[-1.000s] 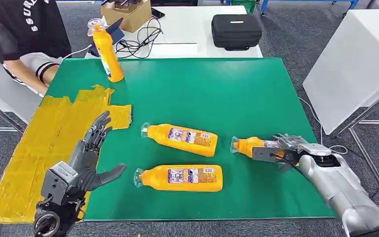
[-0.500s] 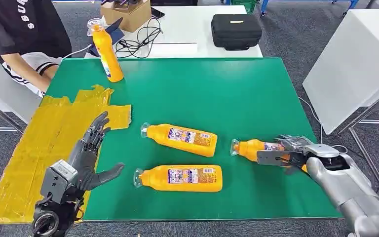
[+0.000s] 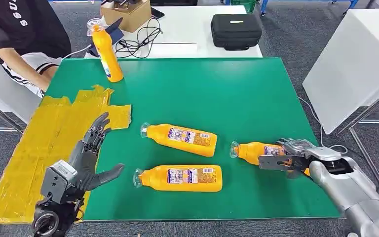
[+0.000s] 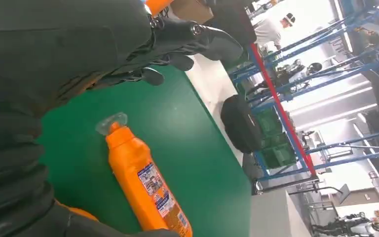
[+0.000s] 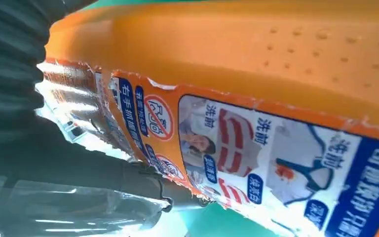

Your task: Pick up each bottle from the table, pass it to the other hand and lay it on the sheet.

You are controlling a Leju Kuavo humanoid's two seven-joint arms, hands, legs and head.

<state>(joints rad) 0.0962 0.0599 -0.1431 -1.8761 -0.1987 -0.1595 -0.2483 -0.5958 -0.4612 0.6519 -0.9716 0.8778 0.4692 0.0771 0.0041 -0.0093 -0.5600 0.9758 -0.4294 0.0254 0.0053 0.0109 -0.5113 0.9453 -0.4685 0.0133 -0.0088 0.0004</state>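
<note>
Three orange bottles with clear caps lie on the green mat (image 3: pixel 227 94). My right hand (image 3: pixel 291 157) grips the rightmost bottle (image 3: pixel 254 150) around its body, near the mat's right front; its label (image 5: pixel 276 163) looms close in the right wrist view. The middle bottle (image 3: pixel 180 138) and the near bottle (image 3: pixel 180 177) lie free. A fourth bottle (image 3: pixel 107 52) stands upright at the far left. My left hand (image 3: pixel 86 158) hovers open, fingers spread, at the edge of the yellow sheet (image 3: pixel 44 138). From the left wrist, a lying bottle (image 4: pixel 145 182) appears beyond the fingers (image 4: pixel 197 39).
A person (image 3: pixel 19 34) sits at the far left corner. Behind the mat stand a black case (image 3: pixel 236 30), a cardboard box (image 3: pixel 128 12) and loose cables (image 3: pixel 140 39). A white table (image 3: pixel 355 59) stands to the right.
My right hand has drawn back a little toward me, and the rightmost bottle has shifted with it. The left hand has stayed put.
</note>
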